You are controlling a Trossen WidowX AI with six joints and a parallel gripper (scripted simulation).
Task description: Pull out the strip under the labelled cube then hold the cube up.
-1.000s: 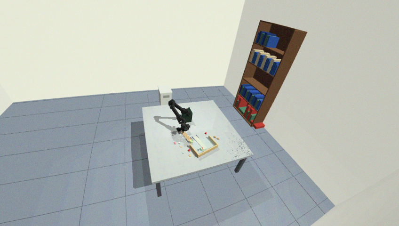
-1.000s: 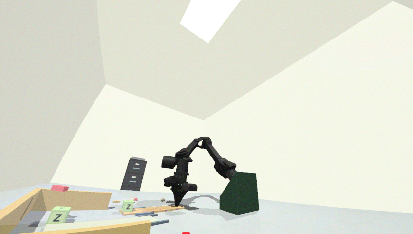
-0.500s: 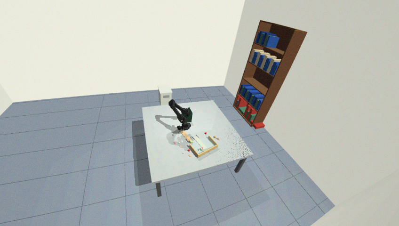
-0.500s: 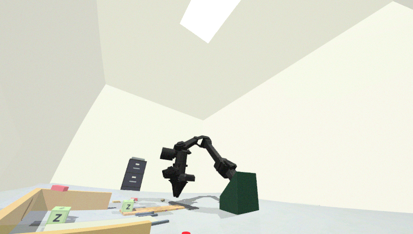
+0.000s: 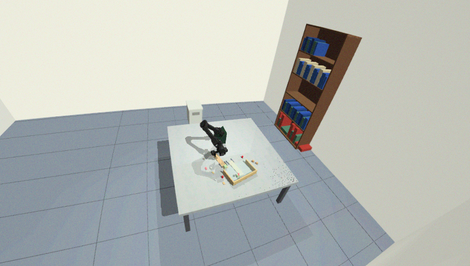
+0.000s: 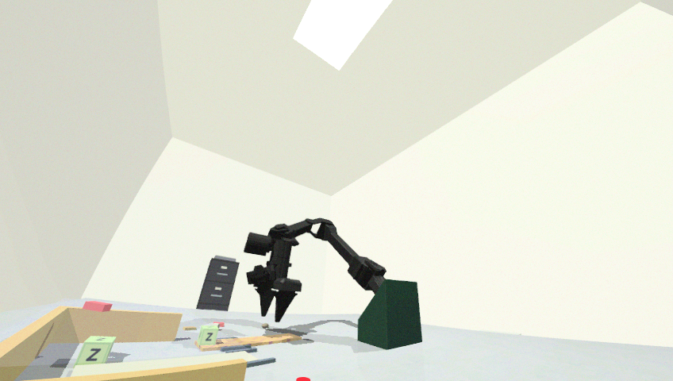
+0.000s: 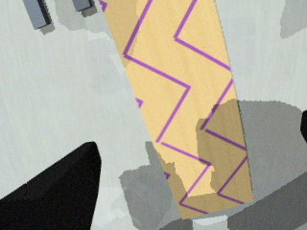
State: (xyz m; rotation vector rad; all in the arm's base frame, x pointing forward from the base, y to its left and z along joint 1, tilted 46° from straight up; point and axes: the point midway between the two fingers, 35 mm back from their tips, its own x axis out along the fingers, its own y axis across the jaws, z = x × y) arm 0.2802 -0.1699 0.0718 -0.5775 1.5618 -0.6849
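An orange strip with purple zigzags (image 5: 219, 160) (image 6: 255, 341) (image 7: 177, 67) lies flat on the table. A light green cube marked Z (image 5: 225, 166) (image 6: 208, 335) sits on its end by the tray. A second green Z cube (image 6: 94, 353) stands inside the tray. A pale strip (image 5: 235, 166) (image 6: 226, 357) lies partly in the tray. My gripper (image 6: 271, 317) (image 7: 202, 136) is open and empty, pointing down above the orange strip's free end. In the wrist view its fingers stand one on each side of that strip.
The tan-walled tray (image 5: 244, 178) (image 6: 127, 325) is at the strips' far end from the arm. Grey-blue bars (image 6: 261, 362) (image 7: 37, 13) lie beside the strips. A pink block (image 6: 97, 306) shows behind the tray wall. A red piece (image 5: 242, 157) (image 6: 303, 379) and several small bits lie around.
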